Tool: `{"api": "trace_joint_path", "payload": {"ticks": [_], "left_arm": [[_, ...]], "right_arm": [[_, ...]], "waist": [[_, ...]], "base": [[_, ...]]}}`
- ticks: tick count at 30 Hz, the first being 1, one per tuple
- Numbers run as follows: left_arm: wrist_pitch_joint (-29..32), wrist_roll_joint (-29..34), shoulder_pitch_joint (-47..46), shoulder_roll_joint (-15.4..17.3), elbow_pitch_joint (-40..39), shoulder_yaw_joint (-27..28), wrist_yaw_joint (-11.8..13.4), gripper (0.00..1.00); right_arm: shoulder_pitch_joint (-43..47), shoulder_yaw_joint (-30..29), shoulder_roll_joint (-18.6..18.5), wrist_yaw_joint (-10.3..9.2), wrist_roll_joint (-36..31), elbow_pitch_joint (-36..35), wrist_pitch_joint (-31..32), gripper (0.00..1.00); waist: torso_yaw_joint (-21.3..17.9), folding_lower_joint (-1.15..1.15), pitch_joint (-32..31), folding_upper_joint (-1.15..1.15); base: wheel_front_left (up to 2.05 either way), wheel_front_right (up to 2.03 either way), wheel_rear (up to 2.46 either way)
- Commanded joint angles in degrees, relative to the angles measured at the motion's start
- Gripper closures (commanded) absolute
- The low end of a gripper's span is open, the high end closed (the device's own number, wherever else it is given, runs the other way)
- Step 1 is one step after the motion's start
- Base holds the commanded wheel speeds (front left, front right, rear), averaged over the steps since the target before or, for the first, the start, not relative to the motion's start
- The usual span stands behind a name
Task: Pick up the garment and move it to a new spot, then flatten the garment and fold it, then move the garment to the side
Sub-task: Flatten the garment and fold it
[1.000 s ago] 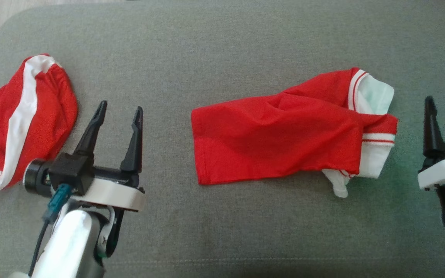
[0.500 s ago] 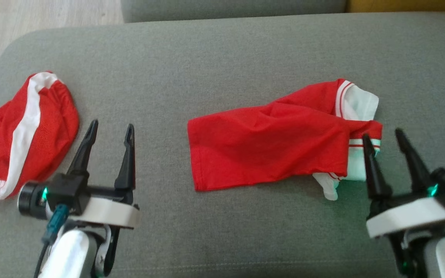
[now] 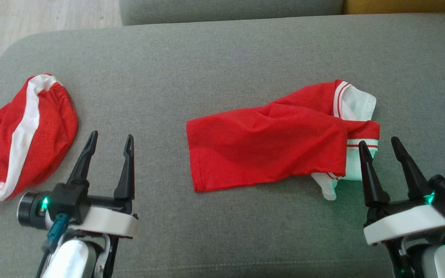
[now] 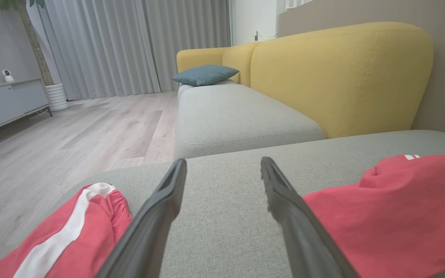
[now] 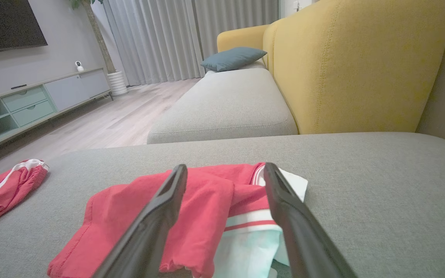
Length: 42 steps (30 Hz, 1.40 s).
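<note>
two grippers: i saw both with fingers spread wide and nothing between them, the left gripper (image 3: 111, 135) at my lower left and the right gripper (image 3: 377, 141) at my lower right.
garment: the garment (image 3: 269, 148), red with white trim, lay rumpled on the middle-right of the grey cushion (image 3: 207, 65), its long side running left to right.
garment to right gripper: its white-banded end lay right at the right fingertips. from the right wrist view that bunched end sat between and ahead of the two fingers. i could not tell whether a tip touched the cloth.
garment to left gripper: its plain red hem lay off to the right, apart, with bare cushion between.
other cloth: a second red piece with a white stripe (image 3: 25, 131) lay near the cushion's left edge, just left of the left gripper.
edges: the rounded left corner gave onto wood floor (image 3: 45, 15); the far edge met another grey seat (image 3: 230, 9).
open room: bare fabric lay beyond the garment, between the two red pieces, and to the garment's right.
</note>
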Motion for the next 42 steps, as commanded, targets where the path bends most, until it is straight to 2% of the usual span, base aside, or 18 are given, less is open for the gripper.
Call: {"api": "trace_joint_path", "payload": {"ticks": [1,11,17,18,19,26,34,42], "left_arm": [[0.11,0.00,-1.99,1.23,-2.09,1.92,0.61,0.00],[0.32,-0.11,-3.03,1.19,-2.17,1.29,0.72,0.00],[0.14,-0.12,-4.64,1.19,-1.98,1.28,0.61,0.00],[0.09,-0.16,-4.84,1.21,-1.84,1.32,0.57,0.00],[0.04,-0.18,-5.02,1.21,-1.70,1.35,0.54,0.00],[-0.22,-0.24,-5.36,1.07,-1.32,1.72,0.87,0.00],[-0.36,-0.12,-5.84,0.86,-1.70,1.59,0.97,0.00],[-0.43,-0.01,-7.65,0.46,-1.37,1.27,0.50,0.00]], "right_arm": [[-1.19,1.07,-0.07,-0.04,-0.08,-2.43,0.13,0.00],[-0.43,-3.46,-0.65,-0.04,2.86,3.59,5.55,0.00],[-4.89,-2.66,-2.05,-0.04,6.27,9.84,8.23,0.00],[-5.70,-2.16,-2.24,-0.04,7.13,10.60,8.47,0.29],[-6.39,-1.84,-2.60,-0.04,7.64,11.06,8.40,1.00],[-6.96,-3.15,-4.91,-0.04,9.58,7.75,6.63,1.00],[-7.54,-8.70,-8.19,-0.04,9.59,2.01,10.74,1.00],[-13.96,-8.31,-9.77,-0.04,10.63,9.09,11.62,1.00]], "waist": [[0.00,0.00,0.04,0.00],[0.15,0.00,1.55,0.00],[0.46,0.00,3.38,0.00],[0.49,0.00,3.57,0.00],[0.55,0.00,3.74,0.00],[0.54,0.00,4.17,0.00],[0.34,0.00,4.91,0.00],[1.41,0.00,7.20,0.00]], "base": [[0.00,0.00,0.00],[0.00,0.00,0.00],[0.00,0.00,0.00],[0.00,0.00,0.00],[0.00,0.00,0.00],[0.00,0.00,0.00],[0.00,0.00,0.00],[0.00,0.00,0.00]]}}
